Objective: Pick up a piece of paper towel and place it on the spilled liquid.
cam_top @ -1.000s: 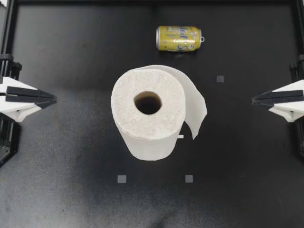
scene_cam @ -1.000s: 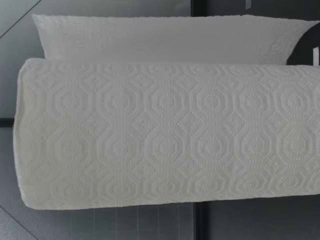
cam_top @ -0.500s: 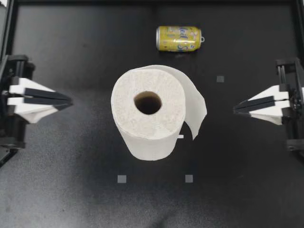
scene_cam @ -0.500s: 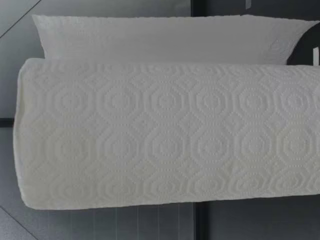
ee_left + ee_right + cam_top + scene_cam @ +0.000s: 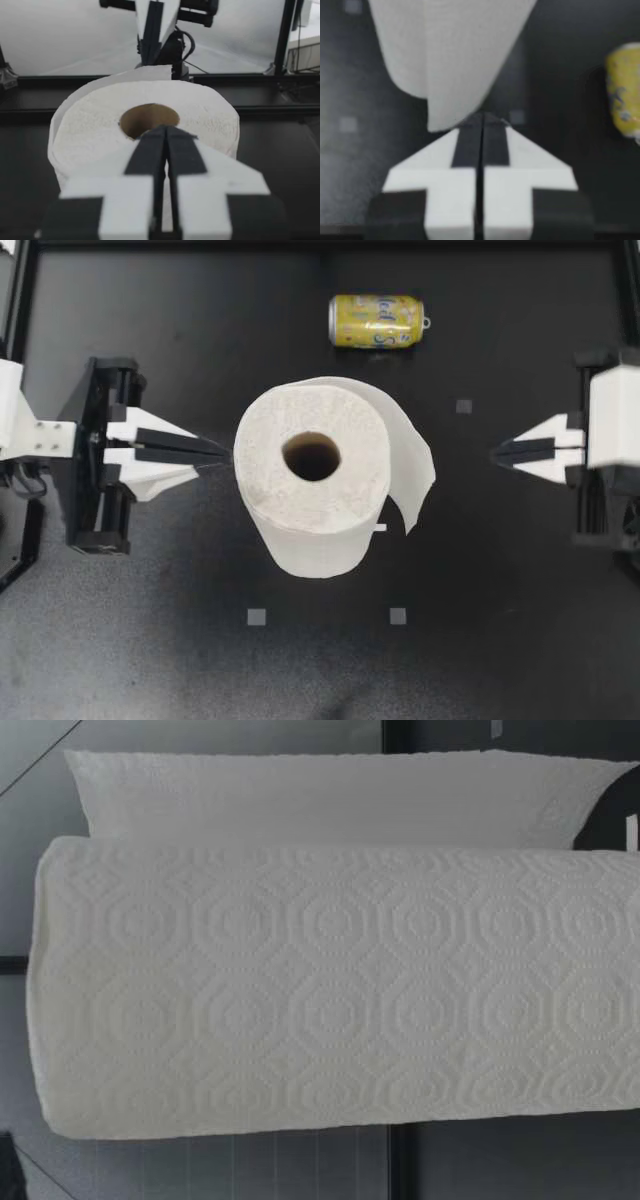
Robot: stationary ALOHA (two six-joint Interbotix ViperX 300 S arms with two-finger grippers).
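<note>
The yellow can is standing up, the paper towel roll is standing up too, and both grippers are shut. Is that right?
Not quite. The yellow can is lying on its side, not standing up, as the top view shows. The rest is right: the paper towel roll stands upright, and my left gripper and right gripper are both shut.

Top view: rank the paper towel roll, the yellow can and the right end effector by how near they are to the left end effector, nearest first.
From the left end effector:
1. Paper towel roll, mid-table, right at its tip.
2. Yellow can, lying on its side, diagonally past the roll.
3. Right end effector, across the table on the roll's other side.
</note>
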